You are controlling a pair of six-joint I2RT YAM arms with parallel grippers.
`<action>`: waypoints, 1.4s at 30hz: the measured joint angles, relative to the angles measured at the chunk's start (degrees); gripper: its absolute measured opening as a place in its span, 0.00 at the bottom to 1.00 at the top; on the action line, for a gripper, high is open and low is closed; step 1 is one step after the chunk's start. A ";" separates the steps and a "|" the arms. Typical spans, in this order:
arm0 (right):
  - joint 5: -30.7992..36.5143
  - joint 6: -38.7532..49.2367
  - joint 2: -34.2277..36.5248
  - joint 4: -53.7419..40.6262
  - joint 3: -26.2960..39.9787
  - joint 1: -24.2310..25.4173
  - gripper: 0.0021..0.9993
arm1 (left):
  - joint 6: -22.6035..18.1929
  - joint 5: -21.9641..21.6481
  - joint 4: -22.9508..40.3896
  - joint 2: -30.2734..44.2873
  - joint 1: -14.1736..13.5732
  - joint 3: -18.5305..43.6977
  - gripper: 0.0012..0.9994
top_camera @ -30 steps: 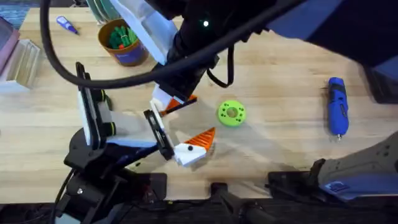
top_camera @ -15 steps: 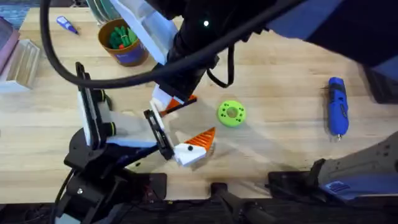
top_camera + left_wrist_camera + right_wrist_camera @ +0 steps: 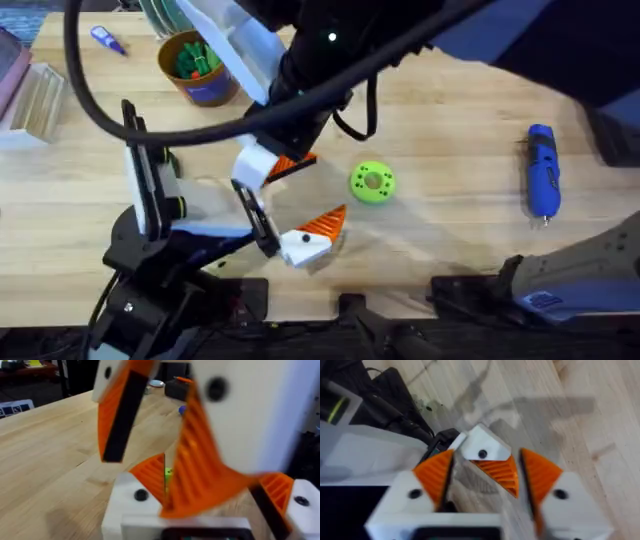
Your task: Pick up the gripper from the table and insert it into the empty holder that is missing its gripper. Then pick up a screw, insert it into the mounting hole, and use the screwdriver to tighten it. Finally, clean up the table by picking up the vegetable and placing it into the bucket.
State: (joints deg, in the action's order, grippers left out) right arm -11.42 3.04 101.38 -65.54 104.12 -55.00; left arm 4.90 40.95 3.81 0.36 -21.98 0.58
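Note:
My right arm reaches across from the upper right. Its right gripper (image 3: 272,165) hangs open just above my left gripper (image 3: 290,225). In the right wrist view, the orange pads (image 3: 436,474) stand apart over a white block (image 3: 482,450) that carries an orange ribbed wedge (image 3: 495,472). That wedge (image 3: 325,222) sits on the left arm's white finger block (image 3: 300,247). I cannot tell which block is the bare holder. My left gripper (image 3: 215,502) is open, and the right gripper (image 3: 165,415) looms close in front of it. The blue screwdriver (image 3: 542,170) lies at the far right. The bucket (image 3: 210,92) holds green pieces (image 3: 192,62). The screw is out of view.
A lime-green disc (image 3: 372,183) lies right of the grippers. A small blue-purple pen tool (image 3: 107,40) and a clear box (image 3: 35,100) sit at the far left. Bare wood stretches between the disc and the screwdriver.
The right gripper's white finger has dropped slightly down and left, closer to the left gripper. The left arm has not moved.

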 joint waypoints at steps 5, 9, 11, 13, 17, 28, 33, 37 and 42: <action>0.00 0.15 0.00 -0.25 0.00 0.65 0.91 | -0.01 0.00 0.00 0.00 0.00 0.00 0.91; -0.01 0.14 -1.19 -0.89 -0.02 3.91 0.91 | -0.01 0.00 0.00 0.00 0.00 0.00 0.91; -0.04 0.16 -2.70 -1.89 -0.02 5.98 0.91 | 0.00 -0.02 0.00 0.00 0.00 0.00 0.91; -0.44 0.23 -4.62 -4.06 -0.01 8.64 0.91 | 0.00 0.00 0.00 0.00 0.00 0.00 0.91; -3.15 1.39 -7.70 -8.52 -0.10 14.43 0.91 | -0.01 0.00 0.00 0.00 0.00 0.00 0.91; -10.08 1.69 -22.80 -4.95 -19.50 24.33 0.91 | -0.02 -0.02 0.00 0.00 0.00 0.00 0.91; -12.22 -0.30 -37.15 0.84 -30.29 26.57 0.91 | -0.02 -0.01 0.00 0.00 0.00 0.00 0.91; -12.93 -4.66 -47.68 6.96 -38.08 27.06 0.91 | -0.01 -0.01 0.00 0.00 0.00 0.00 0.91; -13.48 -10.23 -54.73 13.73 -45.34 27.06 0.91 | -0.08 -0.02 0.00 0.00 0.00 0.00 0.73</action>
State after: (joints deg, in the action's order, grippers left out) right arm -24.91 -7.19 46.65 -51.81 58.78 -27.94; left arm 4.82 40.93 3.81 0.36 -21.98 0.58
